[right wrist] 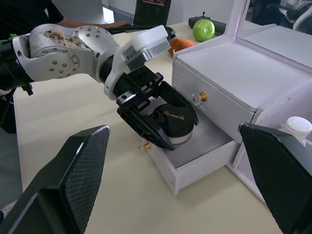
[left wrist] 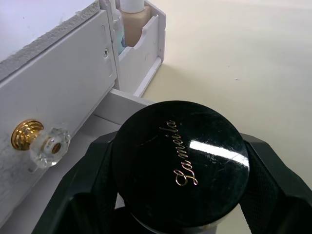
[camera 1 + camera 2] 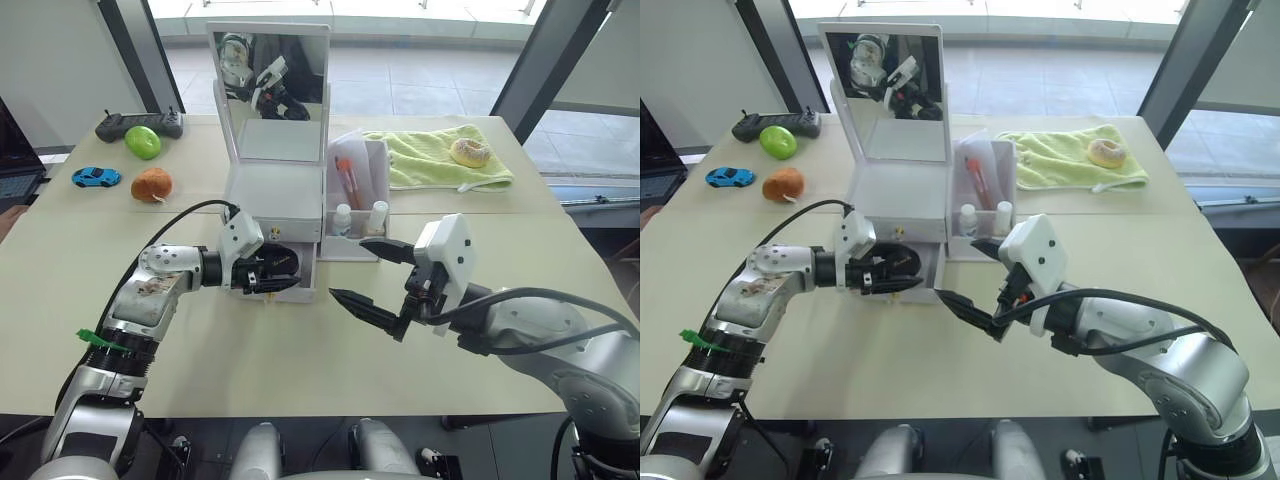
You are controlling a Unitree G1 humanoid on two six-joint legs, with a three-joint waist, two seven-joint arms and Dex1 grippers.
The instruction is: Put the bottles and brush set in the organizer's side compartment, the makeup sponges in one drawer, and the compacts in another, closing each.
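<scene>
I see my left gripper (image 1: pixel 163 127) closed around a round black compact (image 1: pixel 174 121) with gold script on its lid, one finger on each side. It holds the compact just above the lower drawer (image 1: pixel 195 158) of the white organizer (image 3: pixel 272 195), and this drawer is pulled out toward the near side. The upper drawer (image 1: pixel 214 105), with a gold knob, is shut. My right gripper (image 3: pixel 372 275) is wide open and holds nothing; it hangs over the table (image 3: pixel 300 350), near and to the right of the organizer. In the side compartment (image 3: pixel 358 215), on the organizer's right, two bottles (image 3: pixel 360 218) stand upright.
</scene>
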